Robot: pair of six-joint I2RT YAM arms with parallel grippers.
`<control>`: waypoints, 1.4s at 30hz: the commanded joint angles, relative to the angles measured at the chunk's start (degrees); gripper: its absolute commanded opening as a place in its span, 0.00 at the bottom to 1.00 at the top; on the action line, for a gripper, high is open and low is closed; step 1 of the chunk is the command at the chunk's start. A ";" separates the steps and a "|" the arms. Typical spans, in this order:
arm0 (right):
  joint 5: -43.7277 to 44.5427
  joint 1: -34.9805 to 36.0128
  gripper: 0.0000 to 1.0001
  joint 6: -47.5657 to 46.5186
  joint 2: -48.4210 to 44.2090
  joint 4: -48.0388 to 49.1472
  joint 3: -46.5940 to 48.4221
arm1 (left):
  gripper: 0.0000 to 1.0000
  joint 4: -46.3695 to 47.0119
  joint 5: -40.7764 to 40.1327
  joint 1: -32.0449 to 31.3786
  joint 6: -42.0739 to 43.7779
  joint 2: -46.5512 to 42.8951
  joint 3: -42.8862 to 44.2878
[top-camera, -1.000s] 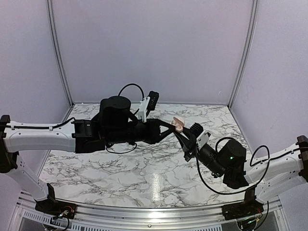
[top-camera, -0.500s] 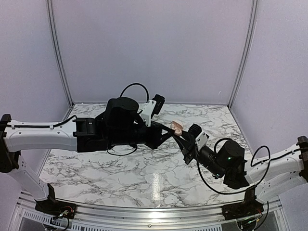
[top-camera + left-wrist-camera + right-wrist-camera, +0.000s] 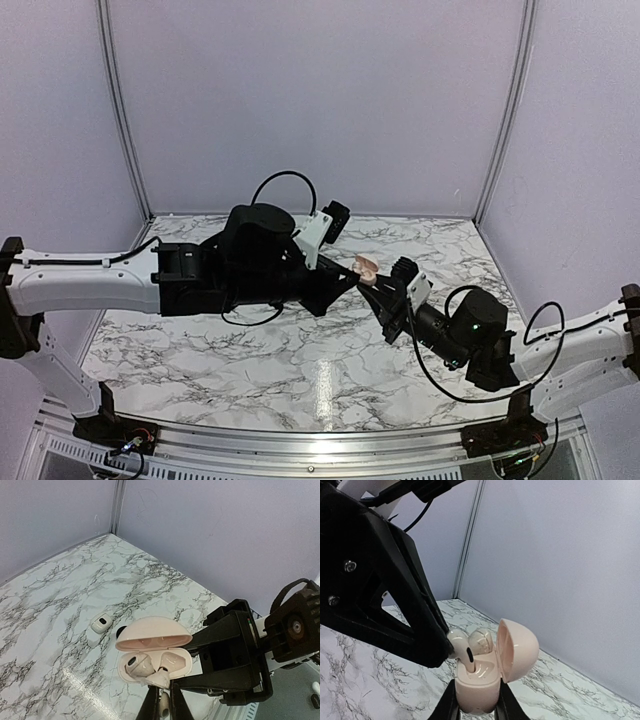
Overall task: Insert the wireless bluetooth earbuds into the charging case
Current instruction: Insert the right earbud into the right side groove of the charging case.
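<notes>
Above the marbled table (image 3: pixel 250 360), toward 1 o'clock from its middle in the top view, the two arms meet at the charging case (image 3: pixel 485 677). The right gripper (image 3: pixel 476 701) is clamped on the case's lower body, one finger on each side, and holds it upright off the table. The lid (image 3: pixel 152 634) stands open; in the right wrist view it swings out to 3 o'clock and shows a pale pink inside. A first earbud (image 3: pixel 136 664), cream like the case, sits in one socket. The left gripper (image 3: pixel 161 702) is closed on a second earbud (image 3: pixel 459 644), whose stem dips into the other socket while its head is above the rim. On the table at 10 o'clock from the case in the left wrist view lies a small white piece (image 3: pixel 101 623) with a dark spot.
</notes>
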 commanded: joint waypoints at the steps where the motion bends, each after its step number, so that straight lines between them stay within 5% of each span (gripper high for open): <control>1: -8.26 0.96 0.00 2.46 -2.07 10.26 3.86 | 0.00 -11.08 -4.82 0.14 3.87 4.70 0.20; 31: -8.64 0.70 0.00 3.95 -2.40 10.50 4.66 | 0.00 -16.55 -8.10 -4.52 20.42 8.86 -0.12; 42: -7.33 0.18 0.00 4.21 -2.02 10.15 4.00 | 0.00 -13.85 -8.82 -4.09 18.66 5.16 -2.56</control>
